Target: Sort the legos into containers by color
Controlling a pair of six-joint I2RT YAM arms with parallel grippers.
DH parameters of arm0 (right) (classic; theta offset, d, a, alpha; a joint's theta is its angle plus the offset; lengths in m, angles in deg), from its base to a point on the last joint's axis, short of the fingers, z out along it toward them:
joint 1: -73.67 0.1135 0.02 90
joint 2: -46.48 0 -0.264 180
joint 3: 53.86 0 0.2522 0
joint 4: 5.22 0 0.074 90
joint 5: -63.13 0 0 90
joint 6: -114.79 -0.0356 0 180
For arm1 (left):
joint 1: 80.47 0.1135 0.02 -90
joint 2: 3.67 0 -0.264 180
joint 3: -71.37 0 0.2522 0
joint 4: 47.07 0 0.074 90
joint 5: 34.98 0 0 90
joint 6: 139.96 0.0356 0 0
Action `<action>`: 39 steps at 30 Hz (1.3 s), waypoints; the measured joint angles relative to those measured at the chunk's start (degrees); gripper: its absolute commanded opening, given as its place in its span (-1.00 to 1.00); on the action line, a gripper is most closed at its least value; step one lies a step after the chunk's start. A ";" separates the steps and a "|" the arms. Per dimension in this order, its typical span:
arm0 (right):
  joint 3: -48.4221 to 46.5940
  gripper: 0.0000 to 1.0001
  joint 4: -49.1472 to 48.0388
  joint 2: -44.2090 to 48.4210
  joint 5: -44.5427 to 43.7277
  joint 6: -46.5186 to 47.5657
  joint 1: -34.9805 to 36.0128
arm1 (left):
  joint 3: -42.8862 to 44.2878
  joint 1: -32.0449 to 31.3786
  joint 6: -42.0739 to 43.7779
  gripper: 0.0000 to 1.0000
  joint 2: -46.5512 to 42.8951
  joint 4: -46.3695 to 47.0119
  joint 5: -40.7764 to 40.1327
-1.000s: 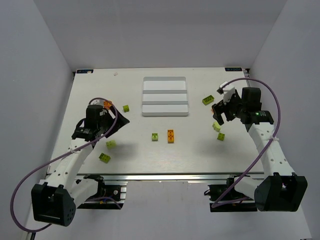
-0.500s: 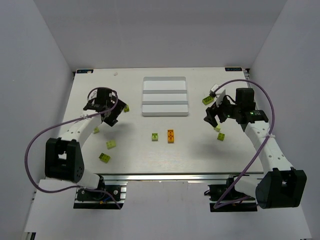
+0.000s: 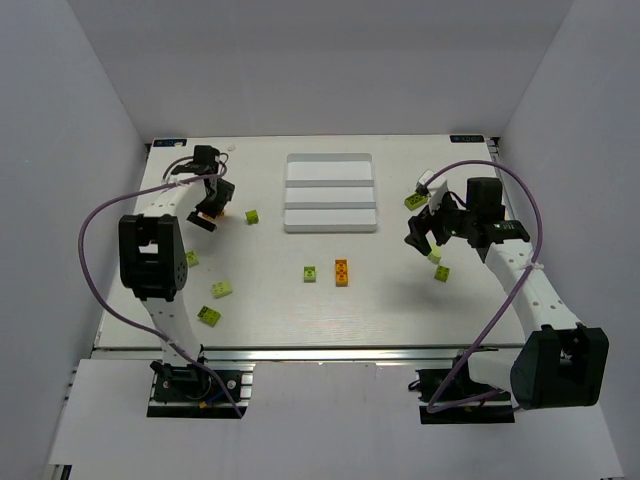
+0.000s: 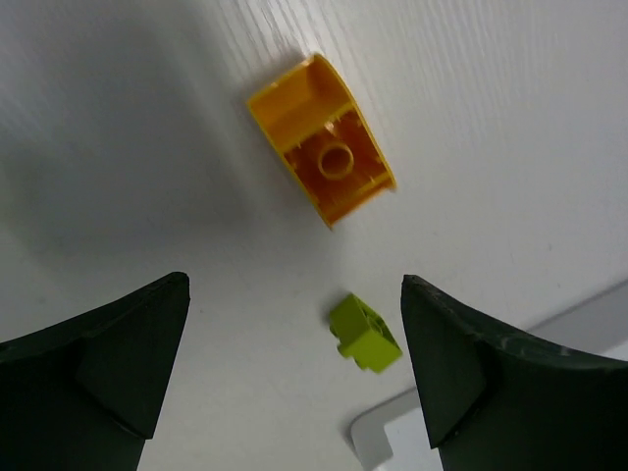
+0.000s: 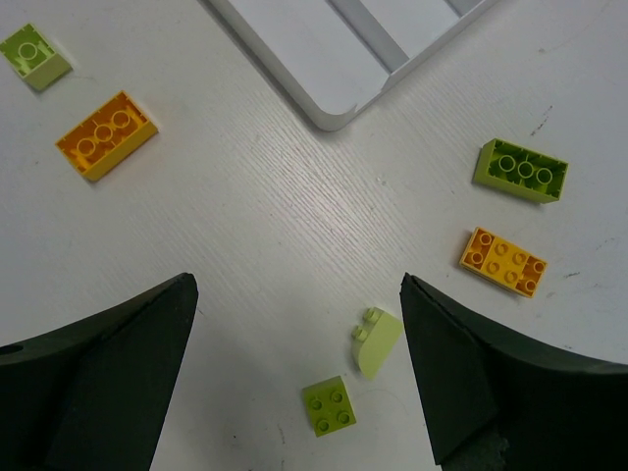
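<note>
A white surface (image 3: 270,310) between pale walls carries the white tray (image 3: 331,170) at 12 o'clock. Its three compartments hold nothing yet, and the legos lie scattered around it.

The left claw (image 4: 294,294) hangs spread and empty near 10 o'clock. An upturned orange brick (image 4: 322,152) lies at 12 o'clock of its gap, and a small lime brick (image 4: 363,332) shows lower, toward the right finger. The right claw (image 5: 294,294), also spread and empty, hovers at 3 o'clock above a pale sloped brick (image 5: 378,340) and a square lime brick (image 5: 329,405).

To take the orange one cleanly, I would shift the left claw until that brick sits midway in the gap. Then I would turn the wrist so the fingers meet its straight sides rather than the curved end, and only then drop and close, keeping the lime brick out of the pinch.

A second ago the left arm sat near 8 o'clock; it has swung out and away. The right claw has edged toward the tray. The bricks in view lie where they were.
</note>
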 measured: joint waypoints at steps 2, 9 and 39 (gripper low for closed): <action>0.17 0.79 -0.22 -0.17 -0.11 0.02 0.00 | 2.36 1.05 -0.42 0.96 2.97 -2.05 0.02; 0.20 0.79 -0.17 -0.63 -0.33 0.04 -0.04 | 6.95 4.20 -1.14 0.96 8.46 -3.87 0.74; 0.35 0.78 -0.07 -1.31 -0.59 0.24 -0.09 | 14.32 6.12 -0.11 0.96 14.23 -1.90 8.07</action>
